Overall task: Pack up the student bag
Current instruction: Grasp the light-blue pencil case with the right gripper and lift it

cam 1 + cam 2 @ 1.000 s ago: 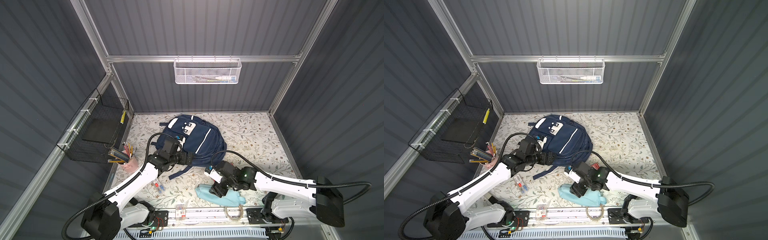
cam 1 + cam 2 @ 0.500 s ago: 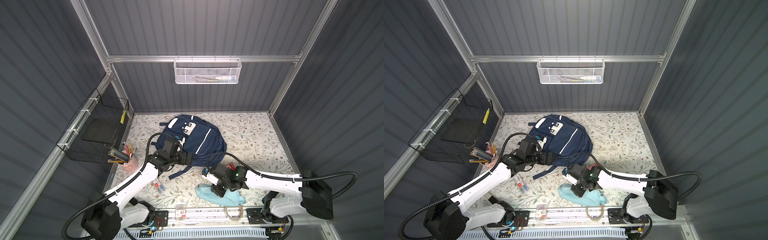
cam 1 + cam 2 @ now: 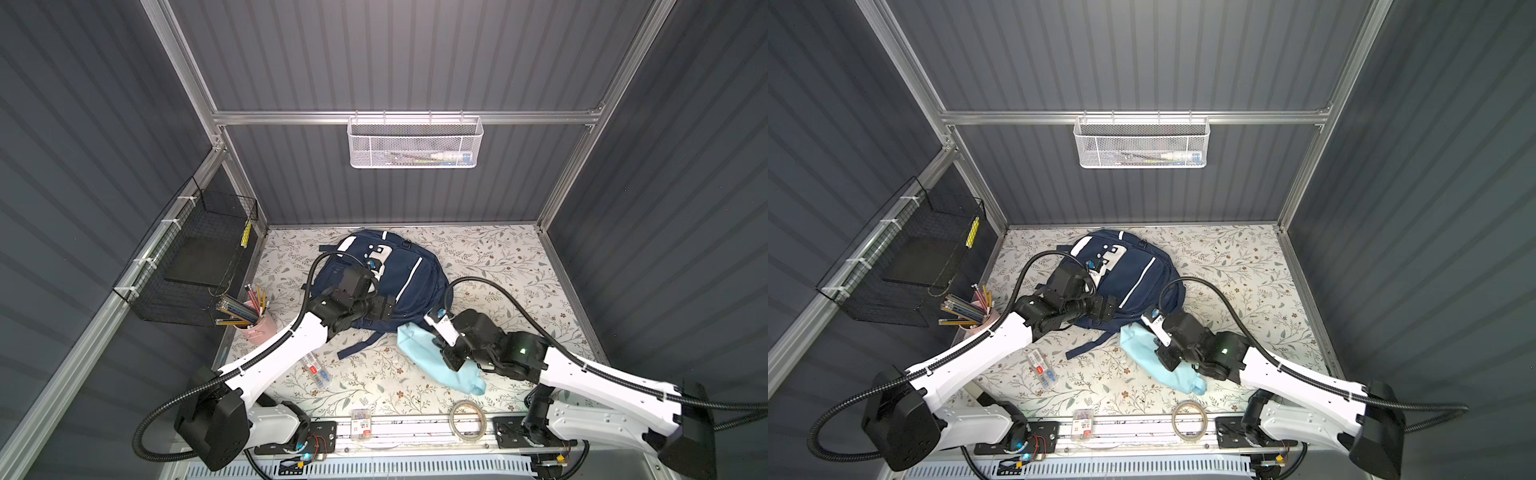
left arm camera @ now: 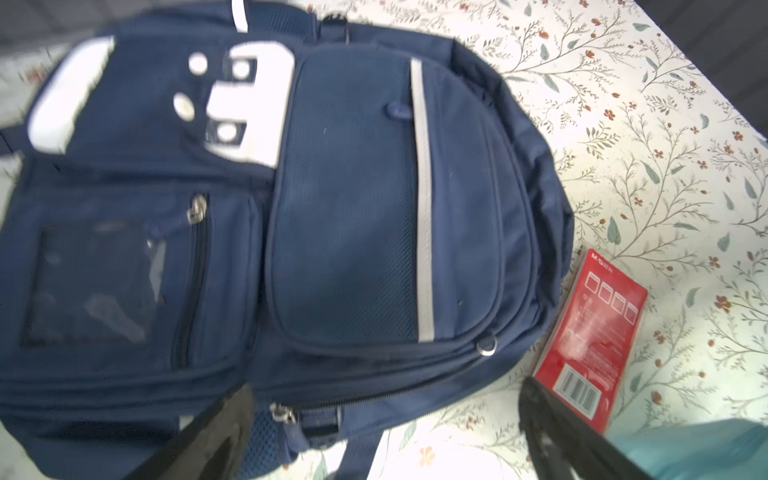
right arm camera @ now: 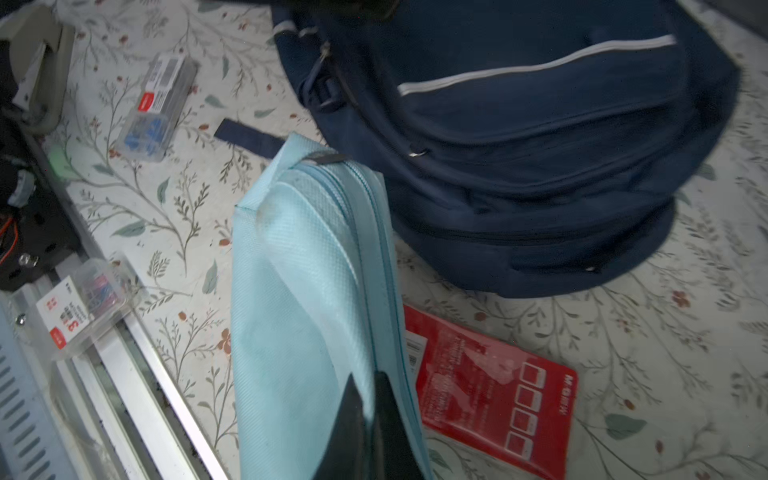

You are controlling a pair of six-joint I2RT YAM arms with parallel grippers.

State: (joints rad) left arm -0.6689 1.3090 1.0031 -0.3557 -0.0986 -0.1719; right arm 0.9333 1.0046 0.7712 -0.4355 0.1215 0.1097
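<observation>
Right, starting at the left wall: a black wire basket (image 3: 195, 257) hangs there, and a pink pencil cup (image 3: 261, 326) stands on the floral table (image 3: 498, 257) below it. Moving in, the left gripper (image 3: 383, 308) hovers over the near edge of the student bag (image 3: 415, 282), jaws spread wide and holding nothing. In its wrist view a zip pull (image 4: 282, 413) shows between the two fingers.

The bag lies flat mid-table, toward the back wall, front pockets up, and every zip I can see looks closed. Its long axis, crossing the white stripe (image 4: 422, 199), runs roughly left to right. In front of it a small clear box (image 3: 318, 371) lies loose.

Now across to the right: the light-blue pouch (image 5: 299, 291) is pinched in the right gripper (image 5: 368, 384), jaws clamped tight on the fabric beside its zip. The pouch's length points from those jaws straight at the bag, and its far end is just beside the bag's near edge; whether they touch I cannot tell. A red pack (image 5: 498, 386) lies flat on the table, partly under the pouch and close to the bag.

So here's the crux: the pouch is in hand and the bag lies directly ahead of it, yet there's no opening. The left arm is the nearer one to that zip, and I'd judge it must open the bag before the pouch goes in.
</observation>
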